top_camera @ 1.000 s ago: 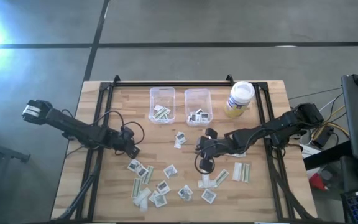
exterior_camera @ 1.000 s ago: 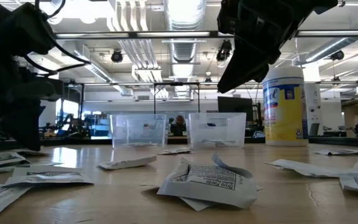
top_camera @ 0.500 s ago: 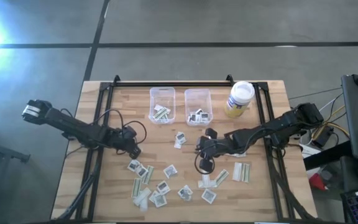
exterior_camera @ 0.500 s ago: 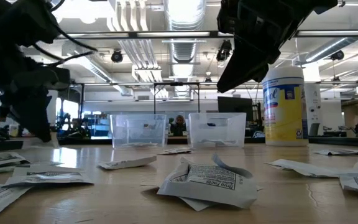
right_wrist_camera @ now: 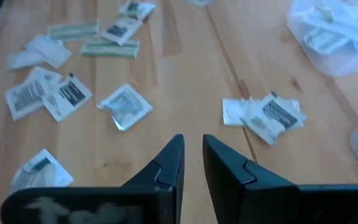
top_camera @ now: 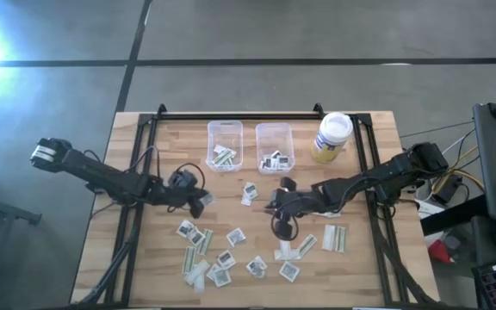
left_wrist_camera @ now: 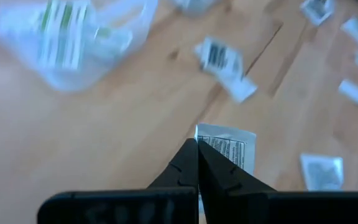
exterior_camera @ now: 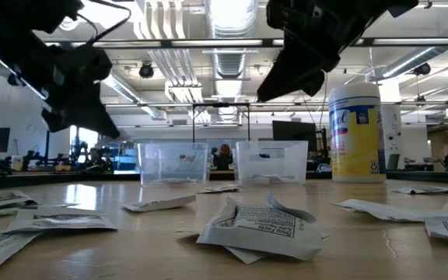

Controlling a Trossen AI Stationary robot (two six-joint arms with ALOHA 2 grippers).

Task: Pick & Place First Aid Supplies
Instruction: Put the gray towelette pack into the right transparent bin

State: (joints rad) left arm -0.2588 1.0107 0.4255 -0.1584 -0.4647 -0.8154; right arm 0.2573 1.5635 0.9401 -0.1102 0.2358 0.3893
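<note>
Several small paper packets (top_camera: 222, 257) lie scattered on the near half of the wooden table. A few more lie in two clear bins (top_camera: 225, 136) (top_camera: 275, 138) at the far side. My left gripper (top_camera: 199, 201) is left of centre, raised off the table and shut on a white square packet (left_wrist_camera: 227, 147). My right gripper (right_wrist_camera: 192, 149) hangs above the table's middle (top_camera: 276, 205). It is open by a narrow gap with nothing between its fingers. A crumpled packet (right_wrist_camera: 272, 114) lies on the wood beyond it. My left gripper pinches the white packet by one edge near a corner (left_wrist_camera: 201, 132) between its two fingertips. The fingers slant down from the table's left. The packet sticks out beyond the tips, lifted clear of the table (top_camera: 207, 199).
A yellowish jar with a white lid (top_camera: 331, 136) stands at the far right beside the bins. Long pale strips (top_camera: 334, 238) lie near the right rail. Black frame rails (top_camera: 136, 198) run along both table sides. Bare wood lies between the bins and the scattered packets.
My left gripper has risen from the table, tipped its fingers up toward level and moved toward the table's right, carrying the white packet clear of the wood. My right gripper has risen slightly and moved a little to the left.
</note>
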